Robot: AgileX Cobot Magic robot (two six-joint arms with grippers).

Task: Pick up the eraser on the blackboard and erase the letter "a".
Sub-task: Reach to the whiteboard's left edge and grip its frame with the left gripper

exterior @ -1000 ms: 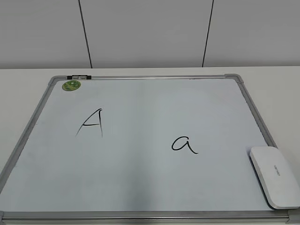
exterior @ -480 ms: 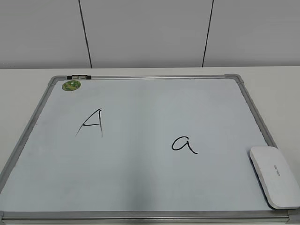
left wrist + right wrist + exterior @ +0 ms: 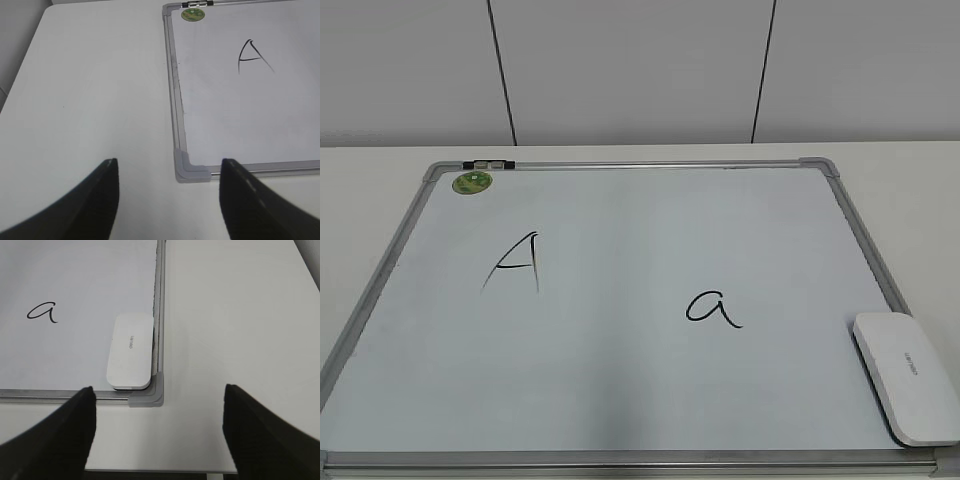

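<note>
The white eraser (image 3: 907,376) lies flat in the near right corner of the blackboard (image 3: 620,400); it also shows in the right wrist view (image 3: 130,351). The letter "a" (image 3: 712,308) is written in black right of the board's middle and shows in the right wrist view (image 3: 43,312). My right gripper (image 3: 159,395) is open and empty, high above the table just in front of the board's near right corner. My left gripper (image 3: 169,167) is open and empty above the table by the board's near left corner (image 3: 190,170). Neither gripper shows in the exterior view.
An uppercase "A" (image 3: 515,262) is on the board's left half, with a green sticker (image 3: 473,182) at the far left corner. The white table (image 3: 90,100) extends left of the board. The table's front edge (image 3: 160,471) runs below the right gripper.
</note>
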